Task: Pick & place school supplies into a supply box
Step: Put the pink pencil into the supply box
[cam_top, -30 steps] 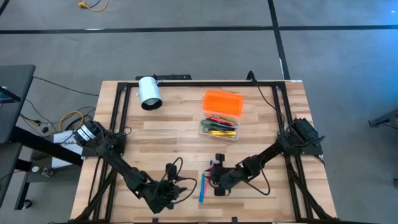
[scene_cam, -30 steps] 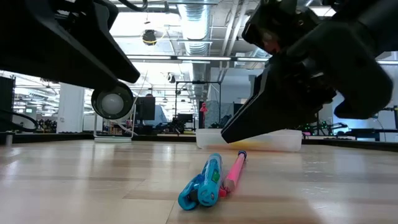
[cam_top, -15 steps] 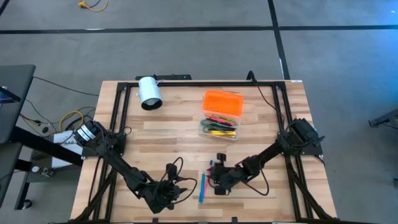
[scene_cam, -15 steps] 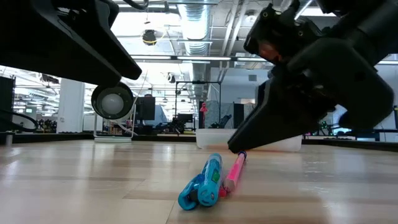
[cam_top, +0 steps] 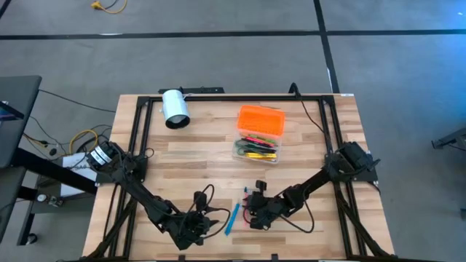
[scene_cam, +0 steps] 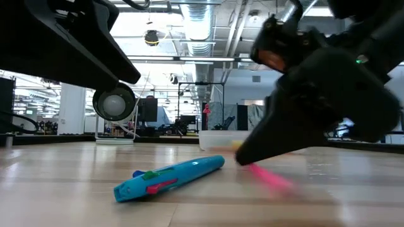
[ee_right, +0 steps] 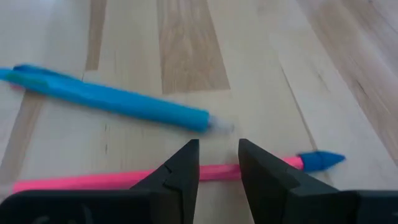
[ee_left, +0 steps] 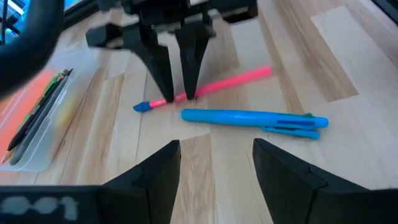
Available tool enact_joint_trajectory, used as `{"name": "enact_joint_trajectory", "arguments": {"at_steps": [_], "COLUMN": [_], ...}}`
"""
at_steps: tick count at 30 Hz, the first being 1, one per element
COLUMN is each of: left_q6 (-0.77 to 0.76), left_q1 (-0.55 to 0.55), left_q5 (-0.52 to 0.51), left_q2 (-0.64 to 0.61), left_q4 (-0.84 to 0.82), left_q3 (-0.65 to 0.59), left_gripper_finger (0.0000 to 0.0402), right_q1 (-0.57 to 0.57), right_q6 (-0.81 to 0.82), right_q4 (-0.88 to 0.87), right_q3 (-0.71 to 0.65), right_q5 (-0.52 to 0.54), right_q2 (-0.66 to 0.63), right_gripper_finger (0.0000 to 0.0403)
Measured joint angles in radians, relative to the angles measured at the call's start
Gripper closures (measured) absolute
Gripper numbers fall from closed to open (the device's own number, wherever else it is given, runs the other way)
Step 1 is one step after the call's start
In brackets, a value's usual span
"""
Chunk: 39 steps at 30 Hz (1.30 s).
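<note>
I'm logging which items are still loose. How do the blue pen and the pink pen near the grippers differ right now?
The blue pen is thick, with a clip on its side; the pink pen is thin, with a blue tip. The blue pen lies free on the table; the pink pen sits between the fingers of the right gripper, which straddle it. Both lie outside the supply box, near the table's front edge, close to the waiting left gripper.

Bright even light, pink pen (scene_cam: 271,180) motion-blurred
</note>
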Motion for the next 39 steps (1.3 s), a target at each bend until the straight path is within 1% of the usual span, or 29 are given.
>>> {"name": "enact_joint_trajectory", "arguments": {"at_steps": [3,6,10,16,19,21,22,24,28,30,34,39], "left_q6": [-0.016,-0.042,-0.049,-0.052,-0.05,-0.05,-0.047,-0.044,-0.037,-0.037,-0.038,-0.04], "left_q1": [0.0,-0.001,-0.008,-0.008,-0.007,-0.006,-0.006,-0.006,-0.006,-0.006,-0.007,-0.02], "left_q5": [0.0,0.0,0.0,-0.013,-0.02,-0.022,-0.026,-0.028,-0.031,-0.033,-0.033,-0.03], "left_q2": [0.0,0.001,0.018,0.047,0.051,0.054,0.055,0.055,0.055,0.055,0.055,0.055], "left_q4": [-0.005,-0.03,-0.033,-0.008,-0.016,-0.016,-0.017,-0.012,-0.013,-0.015,-0.018,-0.022], "left_q3": [0.0,0.0,-0.001,0.001,0.0,0.0,0.0,0.0,0.0,0.0,0.0,0.0], "left_gripper_finger": [0.021,0.021,0.021,0.021,0.021,0.021,0.021,0.021,0.021,0.021,0.021,0.021], "right_q1": [0.03,0.06,0.108,0.162,0.166,0.147,0.131,0.093,-0.003,-0.048,-0.129,-0.18], "right_q6": [0.019,0.086,0.15,0.079,0.063,0.061,0.05,0.012,-0.104,-0.133,-0.139,-0.139], "right_q4": [-0.098,-0.207,-0.324,-0.376,-0.443,-0.525,-0.531,-0.524,-0.456,-0.46,-0.462,-0.495], "right_q3": [-0.005,-0.006,-0.01,-0.017,-0.013,-0.016,-0.015,-0.017,-0.026,-0.029,-0.027,-0.026], "right_q5": [0.046,0.058,0.108,0.186,0.261,0.297,0.301,0.278,0.188,0.184,0.161,0.151], "right_q2": [-0.025,-0.058,-0.095,-0.15,-0.186,-0.197,-0.196,-0.196,-0.178,-0.179,-0.182,-0.189], "right_gripper_finger": [0.0295,0.0295,0.0295,0.0295,0.0295,0.0295,0.0295,0.0295,0.0295,0.0295,0.0295,0.0295]}}
